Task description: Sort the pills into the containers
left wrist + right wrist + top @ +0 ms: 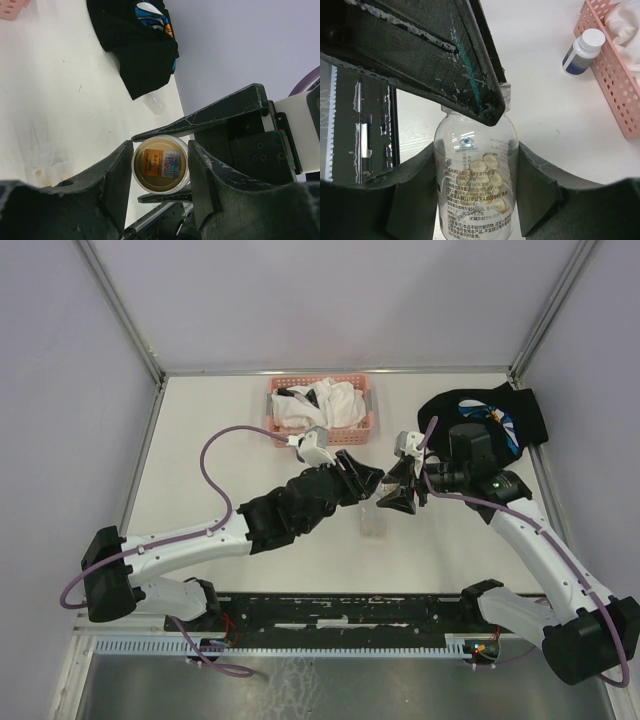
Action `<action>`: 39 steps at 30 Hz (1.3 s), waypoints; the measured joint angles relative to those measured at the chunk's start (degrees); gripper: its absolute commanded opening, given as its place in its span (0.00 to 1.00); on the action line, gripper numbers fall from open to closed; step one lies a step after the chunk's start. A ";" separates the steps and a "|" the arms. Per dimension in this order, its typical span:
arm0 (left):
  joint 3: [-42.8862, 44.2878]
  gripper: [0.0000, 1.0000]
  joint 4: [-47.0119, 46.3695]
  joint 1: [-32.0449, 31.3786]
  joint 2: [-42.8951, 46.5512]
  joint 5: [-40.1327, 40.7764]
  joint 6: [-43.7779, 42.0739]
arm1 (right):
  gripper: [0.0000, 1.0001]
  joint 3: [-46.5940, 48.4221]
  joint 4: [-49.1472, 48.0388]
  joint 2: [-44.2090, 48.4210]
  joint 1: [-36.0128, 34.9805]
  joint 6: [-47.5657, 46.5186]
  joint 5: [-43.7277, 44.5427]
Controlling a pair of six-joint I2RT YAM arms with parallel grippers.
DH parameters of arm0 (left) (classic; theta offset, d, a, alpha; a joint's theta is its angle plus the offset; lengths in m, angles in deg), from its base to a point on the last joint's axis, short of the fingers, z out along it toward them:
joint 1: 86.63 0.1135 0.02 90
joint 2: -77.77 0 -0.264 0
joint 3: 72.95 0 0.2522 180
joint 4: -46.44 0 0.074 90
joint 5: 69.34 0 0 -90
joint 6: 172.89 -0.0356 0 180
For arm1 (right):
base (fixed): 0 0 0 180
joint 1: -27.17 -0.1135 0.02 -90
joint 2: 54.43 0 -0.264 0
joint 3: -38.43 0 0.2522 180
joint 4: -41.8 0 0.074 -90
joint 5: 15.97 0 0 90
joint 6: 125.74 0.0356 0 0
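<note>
1. Gripping the clear pill bottle (470, 210) on both sides, my right pincer (476, 160) is clamped on its body, with pale pills (487, 172) inside.
2. My left pincer (161, 150) closely flanks the bottle's white-rimmed round end (160, 165); I cannot tell whether it presses.
3. The clear container (372, 524) lies on the table (220, 440), near both pincers, toward my bases.

1. Pink mesh plastic basket (272, 405), holding white cloths (325, 400), stands at the desk's (450, 540) rear centre.
2. Black crumpled cloth (530, 415) lies rear right.
3. Small flat clear plastic box (372, 522) lies mid-desk, before the basket.
4. Clear plastic pill bottle (470, 140) sits between left claw (161, 150) and right claw (476, 150), near the box.
</note>
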 measured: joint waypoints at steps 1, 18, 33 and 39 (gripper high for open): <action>-0.15 0.50 -0.07 0.00 0.02 -0.02 0.00 | 0.04 0.00 -0.02 -0.02 0.00 0.15 0.00; -7.87 0.22 -13.94 1.95 3.13 -9.97 -15.06 | 0.02 -0.07 -2.62 -3.63 1.64 13.55 -9.77; -14.93 0.28 -44.24 17.42 0.74 -58.07 -27.65 | 0.02 -1.92 -18.73 -4.87 2.21 36.00 -24.70; -14.08 0.71 -48.19 20.72 -1.86 -64.28 -25.75 | 0.02 -1.92 -20.17 -5.01 2.38 36.48 -24.00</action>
